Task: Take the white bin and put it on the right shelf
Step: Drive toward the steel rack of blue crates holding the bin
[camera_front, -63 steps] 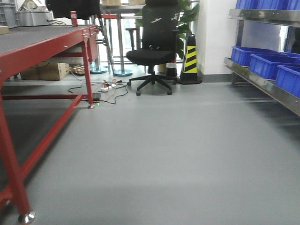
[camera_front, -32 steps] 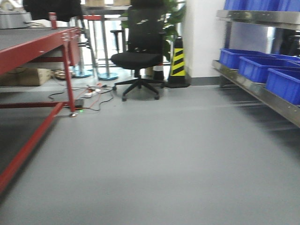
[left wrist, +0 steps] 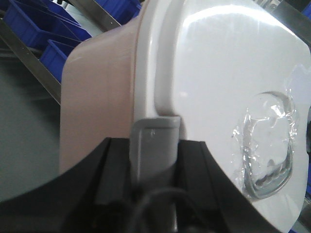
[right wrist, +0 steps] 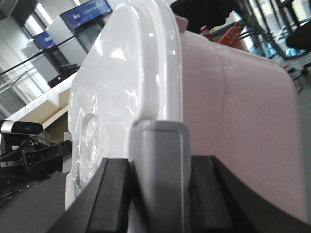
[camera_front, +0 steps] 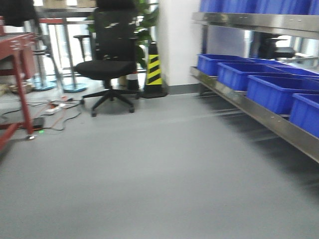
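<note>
Two grippers clamped: left gripper point(left wrist: 154, 189) and right gripper point(right wrist: 160, 196), black fingers point(left wrist: 116, 184) squeezed onto the grey plastic latches point(left wrist: 154, 138) of the large pinkish-white lidded plastic bin point(left wrist: 209, 68), held off the floor point(camera_front: 149, 174). Glossy, round-cornered, slippery — we'd carry it level toward the shiny stainless steel right shelf point(camera_front: 259, 117), where blue plastic crates point(camera_front: 271, 92) sit.

Our front camera looked low across the floor point(camera_front: 149, 174), with the right shelf point(camera_front: 259, 119) at frame right. Our wrist cameras sat close against the white bin point(left wrist: 218, 73); the left view shared the blue crates point(left wrist: 29, 24), upper left.
</note>
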Available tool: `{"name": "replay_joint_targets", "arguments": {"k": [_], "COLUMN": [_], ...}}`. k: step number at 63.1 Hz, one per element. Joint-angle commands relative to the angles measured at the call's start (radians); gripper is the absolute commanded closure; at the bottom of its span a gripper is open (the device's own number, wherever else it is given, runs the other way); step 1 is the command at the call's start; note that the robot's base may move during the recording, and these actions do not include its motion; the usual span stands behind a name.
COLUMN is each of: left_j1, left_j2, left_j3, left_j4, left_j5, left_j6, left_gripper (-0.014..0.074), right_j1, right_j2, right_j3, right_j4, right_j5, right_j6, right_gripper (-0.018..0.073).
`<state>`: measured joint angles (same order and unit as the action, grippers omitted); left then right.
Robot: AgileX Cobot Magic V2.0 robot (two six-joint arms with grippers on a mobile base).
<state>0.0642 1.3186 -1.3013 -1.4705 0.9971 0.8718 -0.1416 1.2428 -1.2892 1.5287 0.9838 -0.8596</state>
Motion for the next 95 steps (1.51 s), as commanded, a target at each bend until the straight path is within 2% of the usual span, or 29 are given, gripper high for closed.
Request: {"name": "replay_joint_targets", "arguments": {"k": [1, 95], "left_j1": [-0.064, -0.064], "left_j2": [-0.039, -0.039], "left_j3": [-0.035, -0.035], "left_j4": [-0.078, -0.078], "left_j5": [0.304, 0.304], "left_j6": [0.047, 0.047], "left_gripper": [0.0722, 0.0722], "right_j1": [0.043, 0.043], "right_j2": [-0.039, -0.039], "right_j3": [-0.042, -0.042], "right_j4": [0.127, 0.127], "right_j5": [0.285, 0.284], "right_j6": [-0.010, -0.010], "right_gripper": [0.0427, 0.0427]}}
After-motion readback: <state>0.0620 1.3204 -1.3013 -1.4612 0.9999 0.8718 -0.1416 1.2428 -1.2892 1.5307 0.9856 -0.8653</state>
